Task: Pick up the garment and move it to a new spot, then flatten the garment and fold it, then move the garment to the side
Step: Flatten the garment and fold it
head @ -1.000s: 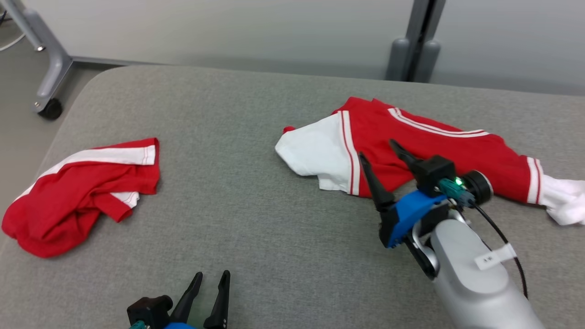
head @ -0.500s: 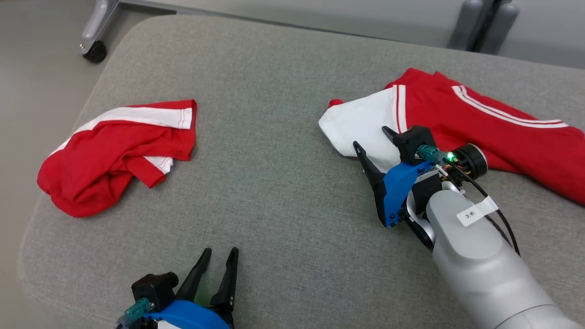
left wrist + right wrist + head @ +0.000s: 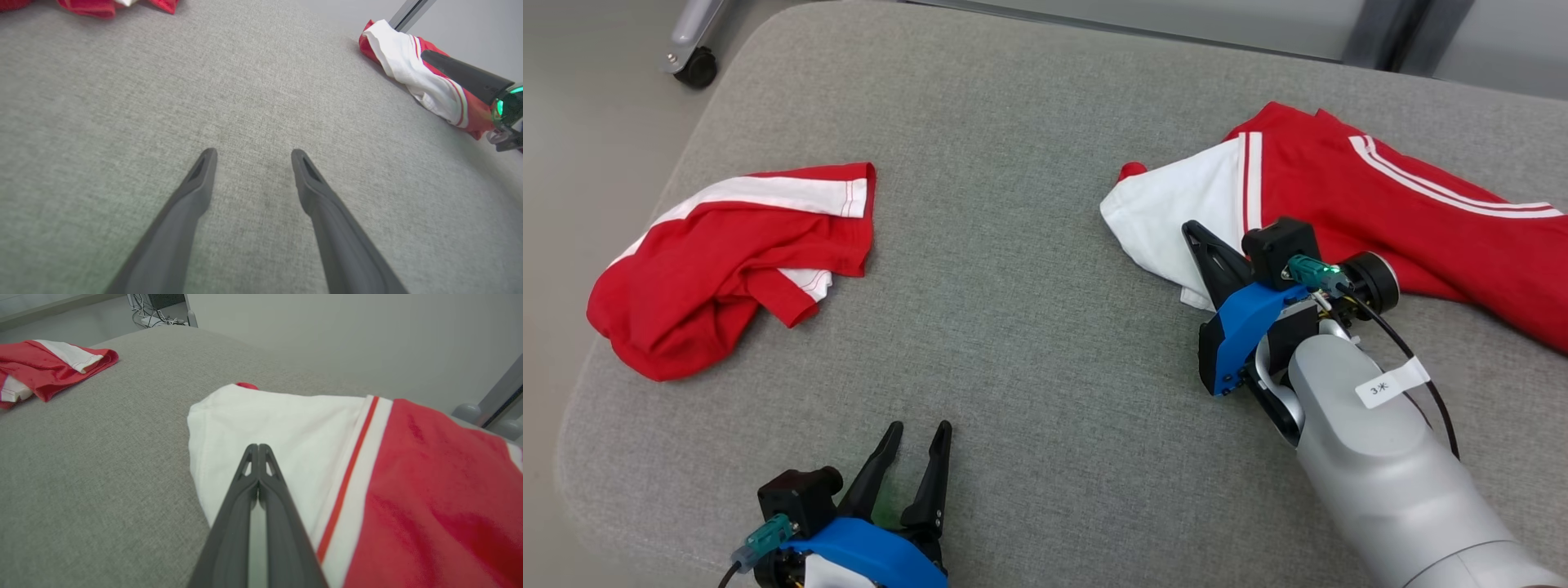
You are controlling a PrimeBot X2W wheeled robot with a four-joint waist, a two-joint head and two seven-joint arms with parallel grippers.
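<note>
Two rumpled red-and-white garments (image 3: 1388,212) on rounded, coarse-woven grey cushion (image 3: 1029,245).

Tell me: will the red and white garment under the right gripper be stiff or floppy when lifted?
Probably floppy: the garment lies in soft wrinkles and folds. Likely light, as the cloth looks thin. Lifted by its white end near the right gripper, the rest would probably hang and drag.
</note>
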